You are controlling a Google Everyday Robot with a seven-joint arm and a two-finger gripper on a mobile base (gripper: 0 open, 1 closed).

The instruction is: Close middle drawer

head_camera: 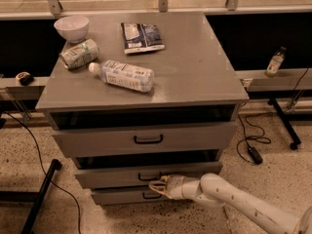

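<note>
The middle drawer [112, 177] is the low grey front with a small dark handle [148, 176], second of three in the grey cabinet. It stands slightly out, with a dark gap above it. My gripper [158, 186] on its white arm [234, 201] comes in from the lower right. Its tip rests against the drawer's lower edge, just right of and below the handle.
The taller top drawer [146, 139] also stands slightly out. The narrow bottom drawer [122, 196] sits below. On the cabinet top [195, 67] are a white bowl [71, 27], a can [79, 54], a lying bottle [124, 75] and a snack packet [142, 36]. Cables and a black stand lie on the floor.
</note>
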